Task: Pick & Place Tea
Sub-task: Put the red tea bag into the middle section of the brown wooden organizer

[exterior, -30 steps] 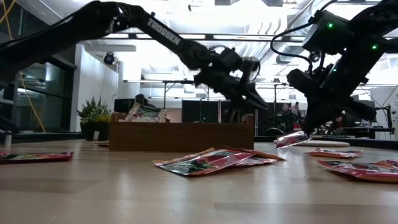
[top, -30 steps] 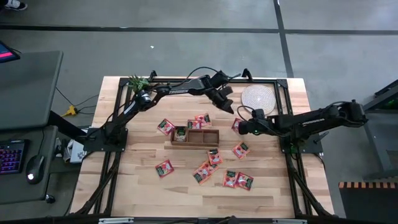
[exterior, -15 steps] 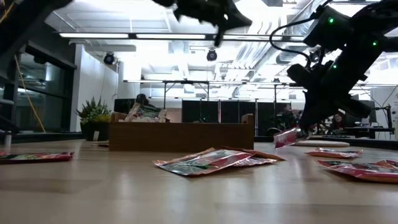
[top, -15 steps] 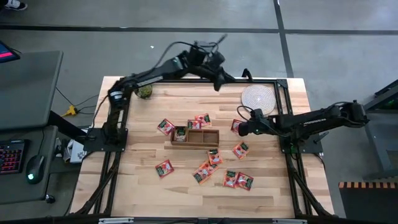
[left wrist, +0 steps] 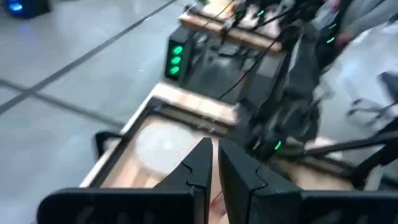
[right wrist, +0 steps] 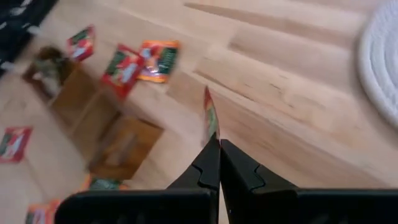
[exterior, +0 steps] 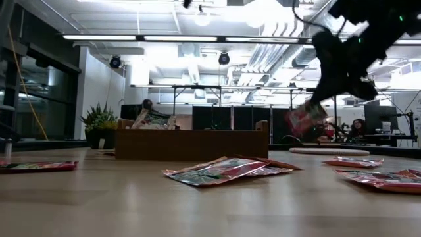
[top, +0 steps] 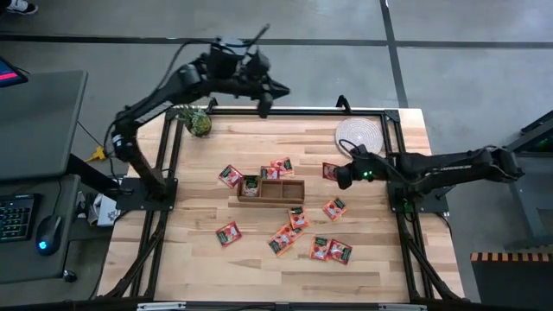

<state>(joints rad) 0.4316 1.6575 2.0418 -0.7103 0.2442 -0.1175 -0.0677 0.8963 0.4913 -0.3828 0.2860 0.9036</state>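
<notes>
The right claw (top: 339, 175) is pinched shut on one tea sachet (right wrist: 210, 117), which stands edge-up between its fingertips and hangs clear of the surface (top: 199, 259), as the low view shows (exterior: 304, 118); the step in hand looks like the carry, the sachet lifted and not yet brought to the wooden box (top: 271, 190); that box lies near the claw, toward the middle of the surface, with some sachets already in one end compartment and the compartment nearest the claw apparently bare; the next move probably calls for travelling over that near compartment, lowering the sachet inside its walls and only then letting go, since a flat packet held on edge could tip over the rim; other sachets (top: 330, 250) lie scattered on the surface around the claw and beyond the box; a round woven mat (top: 359, 135) sits just behind the claw; the left claw (top: 263, 97) waits high over the far edge, well apart, its fingers close together and holding nothing; the surface is pale wooden planks in a black frame; beyond it the low view shows a bright workshop with ceiling lights, desks and a potted plant (exterior: 100, 122).
</notes>
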